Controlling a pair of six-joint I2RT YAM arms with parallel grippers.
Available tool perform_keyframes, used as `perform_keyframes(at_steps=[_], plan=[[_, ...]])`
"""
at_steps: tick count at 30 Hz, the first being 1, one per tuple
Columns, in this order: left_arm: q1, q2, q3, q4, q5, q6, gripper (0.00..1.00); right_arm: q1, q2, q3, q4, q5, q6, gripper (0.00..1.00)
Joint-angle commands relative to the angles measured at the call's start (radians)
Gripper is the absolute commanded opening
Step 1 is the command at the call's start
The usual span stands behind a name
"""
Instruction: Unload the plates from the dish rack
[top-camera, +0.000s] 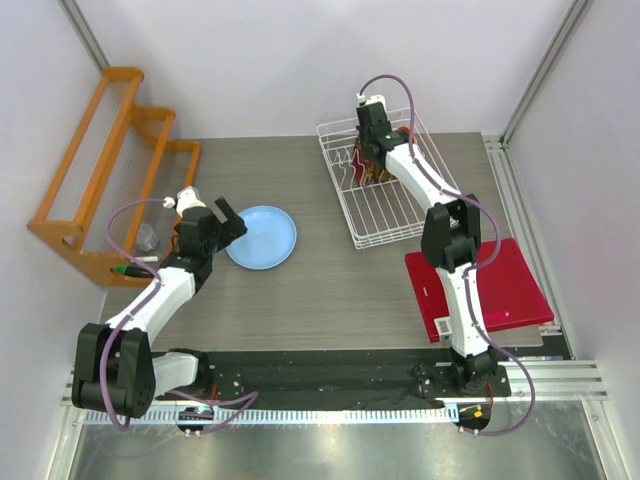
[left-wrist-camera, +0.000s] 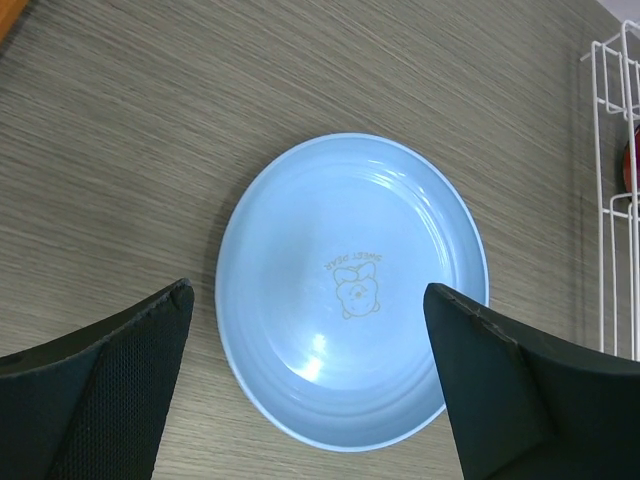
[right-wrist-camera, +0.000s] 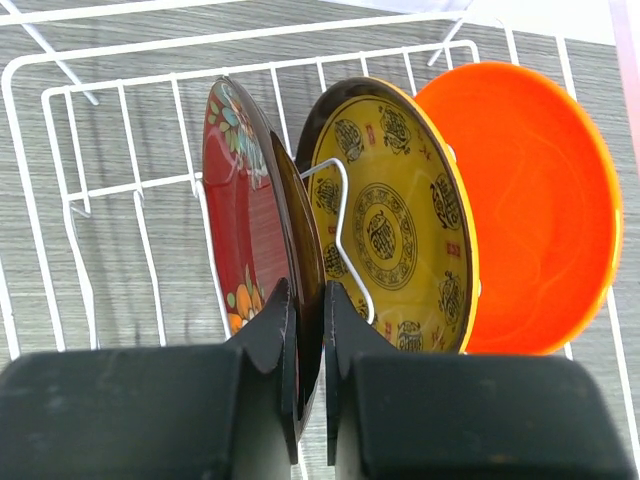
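Note:
The white wire dish rack (top-camera: 390, 215) stands at the back right of the table. In the right wrist view (right-wrist-camera: 130, 184) it holds three plates on edge: a dark red floral one (right-wrist-camera: 240, 210), a yellow patterned one (right-wrist-camera: 390, 220) and an orange one (right-wrist-camera: 540, 200). My right gripper (right-wrist-camera: 308, 300) is shut on the near rim of the dark red floral plate, which stands in the rack; from above the gripper (top-camera: 368, 165) is over the rack's far end. The light blue plate (top-camera: 260, 237) lies flat on the table. My left gripper (left-wrist-camera: 308, 290) is open and empty just above this plate (left-wrist-camera: 350, 290).
An orange wooden stepped rack (top-camera: 110, 170) stands at the far left, with a small clear object (top-camera: 147, 237) by its near end. A flat red rectangle (top-camera: 500, 290) lies at the right, near the right arm. The rack's wires (left-wrist-camera: 597, 150) edge the left wrist view.

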Motion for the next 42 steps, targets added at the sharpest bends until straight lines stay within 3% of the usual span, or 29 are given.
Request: perform_keyframes(at_steps=[1, 5, 10, 20, 24, 30, 34, 42], plan=[[0.003, -0.013, 0.045, 0.003, 0.039, 0.007, 0.97, 0.035, -0.067, 0.053, 0.017, 0.169, -0.03, 0.01], [0.002, -0.006, 0.071, -0.014, 0.066, 0.024, 0.99, 0.077, -0.11, 0.045, 0.043, 0.336, -0.088, 0.01], [0.003, 0.016, 0.099, -0.039, 0.1, 0.047, 1.0, 0.108, -0.198, -0.042, 0.115, 0.441, -0.115, 0.01], [0.003, 0.013, 0.111, 0.003, 0.19, 0.041, 1.0, 0.14, -0.401, -0.168, 0.109, 0.427, -0.073, 0.01], [0.002, 0.024, 0.099, 0.094, 0.311, 0.011, 0.99, 0.154, -0.51, -0.238, 0.04, 0.241, 0.039, 0.01], [-0.001, 0.066, 0.088, 0.249, 0.465, -0.044, 1.0, 0.164, -0.68, -0.476, 0.055, -0.063, 0.215, 0.01], [-0.004, 0.102, 0.07, 0.357, 0.543, -0.085, 1.0, 0.166, -0.748, -0.591, 0.15, -0.321, 0.306, 0.01], [-0.008, 0.193, 0.03, 0.572, 0.683, -0.226, 0.99, 0.166, -0.778, -0.752, 0.374, -0.578, 0.46, 0.01]])
